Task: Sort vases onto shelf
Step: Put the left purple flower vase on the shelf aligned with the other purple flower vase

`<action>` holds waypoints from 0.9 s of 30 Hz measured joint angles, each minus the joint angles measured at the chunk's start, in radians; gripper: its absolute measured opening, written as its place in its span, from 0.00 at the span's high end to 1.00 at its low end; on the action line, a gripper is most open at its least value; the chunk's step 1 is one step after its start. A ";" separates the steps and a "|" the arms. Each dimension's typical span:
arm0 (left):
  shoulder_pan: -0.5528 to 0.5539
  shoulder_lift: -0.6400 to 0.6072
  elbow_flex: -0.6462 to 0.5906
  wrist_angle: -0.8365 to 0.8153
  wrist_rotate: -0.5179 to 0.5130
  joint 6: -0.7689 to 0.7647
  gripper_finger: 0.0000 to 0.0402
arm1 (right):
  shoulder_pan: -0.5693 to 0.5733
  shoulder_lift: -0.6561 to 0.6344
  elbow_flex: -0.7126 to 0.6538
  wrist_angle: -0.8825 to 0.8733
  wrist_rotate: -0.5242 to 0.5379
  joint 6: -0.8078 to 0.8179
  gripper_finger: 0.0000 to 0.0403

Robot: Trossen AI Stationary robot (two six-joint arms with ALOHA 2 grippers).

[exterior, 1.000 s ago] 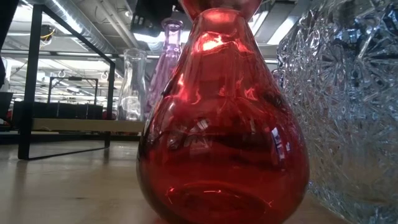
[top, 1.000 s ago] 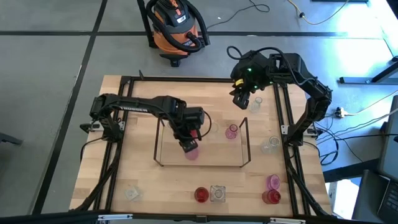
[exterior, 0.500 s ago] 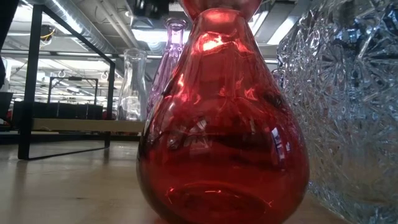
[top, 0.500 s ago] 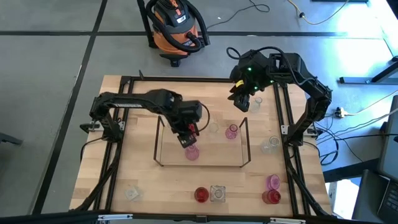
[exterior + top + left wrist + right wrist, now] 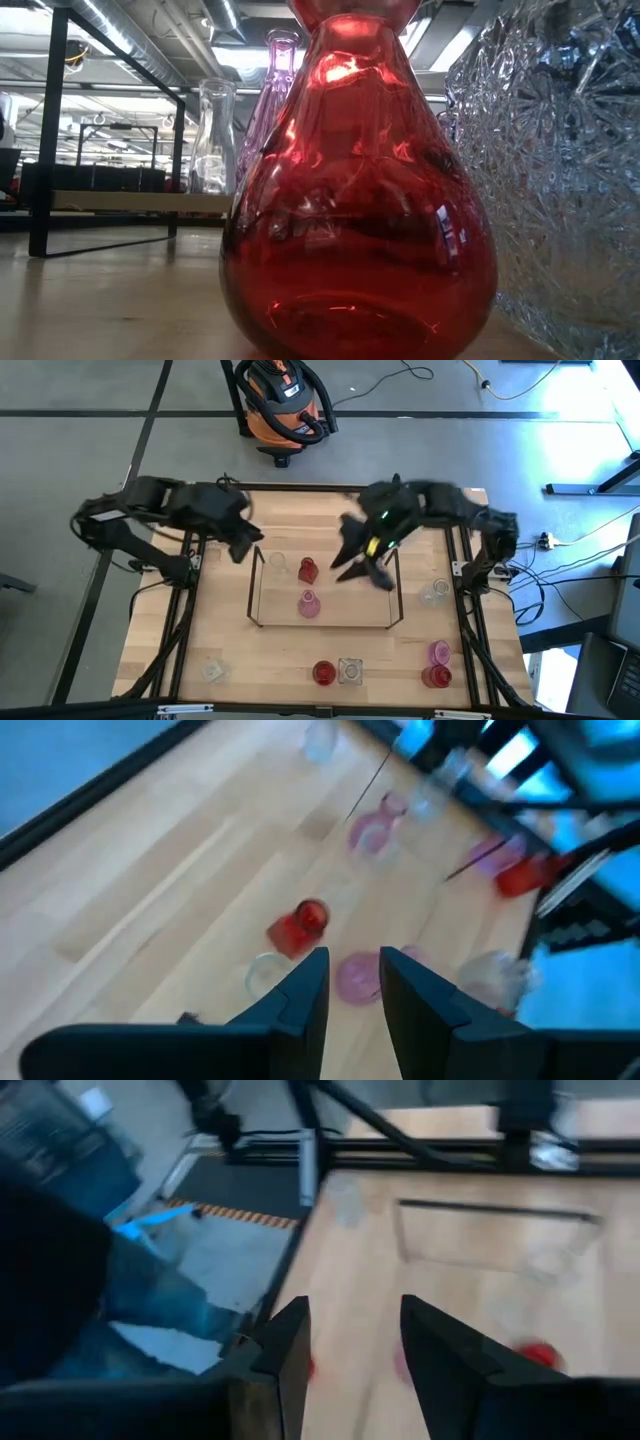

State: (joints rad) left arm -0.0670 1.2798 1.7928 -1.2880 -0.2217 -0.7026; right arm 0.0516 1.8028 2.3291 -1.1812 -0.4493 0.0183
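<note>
Low dark wire shelf [image 5: 325, 588] mid-table, holding small red glass vase [image 5: 307, 570] and small pink glass vase [image 5: 308, 604].

Other vases along near edge.

Glass: light, rigid, slippery, breakable; best gripped at neck.

Left gripper [image 5: 352, 982] empty, fingers parted, beside shelf end.

Right gripper [image 5: 352, 1342] empty, parted, above shelf.

Red vase [image 5: 307, 570] and pink vase [image 5: 308, 604] stand inside shelf [image 5: 322, 625].
</note>
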 joint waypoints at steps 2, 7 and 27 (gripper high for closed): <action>-0.015 -0.058 -0.062 0.058 -0.004 -0.003 0.79 | 0.011 0.039 0.000 0.035 -0.027 -0.001 0.67; -0.058 -0.152 -0.216 0.203 -0.004 -0.038 0.79 | -0.015 0.123 0.000 0.135 -0.230 0.015 0.79; -0.174 -0.276 -0.452 0.296 -0.091 -0.046 0.79 | -0.030 0.271 0.000 0.040 -0.102 -0.024 0.97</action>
State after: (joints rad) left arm -0.2407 1.0033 1.3407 -0.9923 -0.3122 -0.7489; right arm 0.0219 2.0739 2.3287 -1.1411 -0.5509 -0.0056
